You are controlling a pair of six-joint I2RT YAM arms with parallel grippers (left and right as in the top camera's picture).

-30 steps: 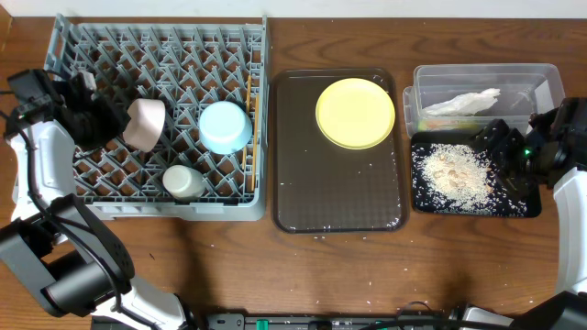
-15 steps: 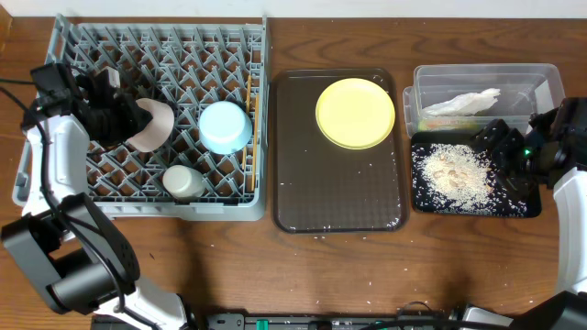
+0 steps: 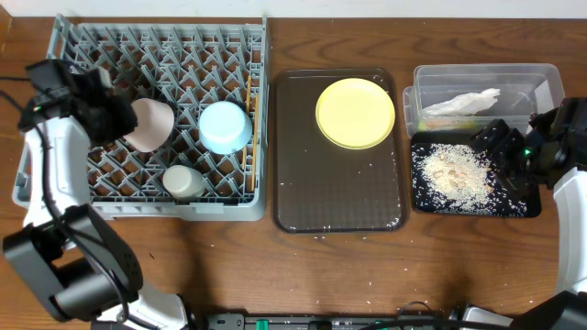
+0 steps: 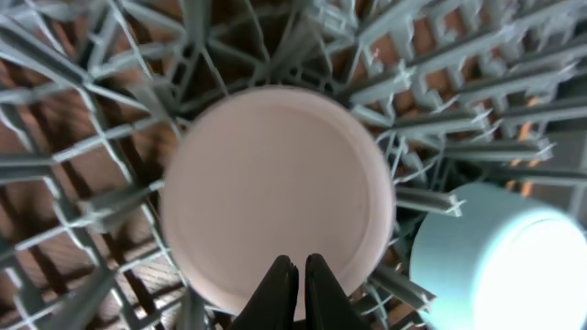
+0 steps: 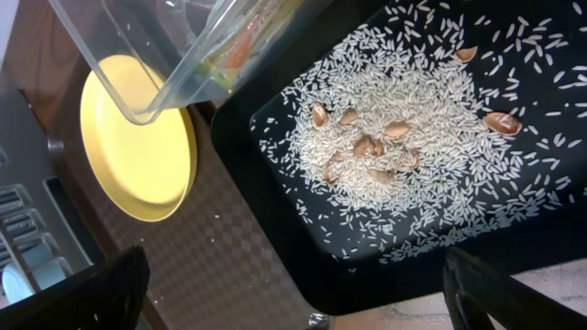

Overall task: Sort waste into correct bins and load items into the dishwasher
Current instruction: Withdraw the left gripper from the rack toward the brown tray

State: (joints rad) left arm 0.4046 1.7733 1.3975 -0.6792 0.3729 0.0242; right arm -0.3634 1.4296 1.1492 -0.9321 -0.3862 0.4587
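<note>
Left gripper [image 4: 295,266] is over the left-middle of the grey rack [image 3: 165,211]. Its fingers are squeezed nearly together on the near edge of the pale pink bowl [image 4: 275,192]. I think they're shut against the outside, but in the wrist view the bit between the fingers is too dark to be sure. The bowl is bottom-up toward the wrist camera, tipped among the pegs. The light blue bowl [image 3: 225,126] sits just to its right with a small gap between them. The small white cup [image 3: 183,181] is below them, near the rack's lower wall. The chopsticks [image 3: 248,128] run along the rack's right wall. The top rows of pegs are open, so there's room up there.

Right gripper [image 5: 293,266] has its fingers spread wide and nothing between them. It hangs over the right part of the black tray [image 3: 422,197], close to the tray's upper edge. The rice crumbs [image 5: 394,156] are piled left of mid-tray, with loose grains scattered out toward the rims.

The clear tub [image 3: 550,78] butts up against the black tray's upper edge, and the tissue [image 3: 463,103] is inside it. The yellow plate [image 3: 355,112] sits in the upper right of the brown tray [image 3: 335,183], close to the tray's top and right edges. The rest of the tray floor is open. Only thin strips of table [image 3: 459,266] separate the rack, tray and bins.
</note>
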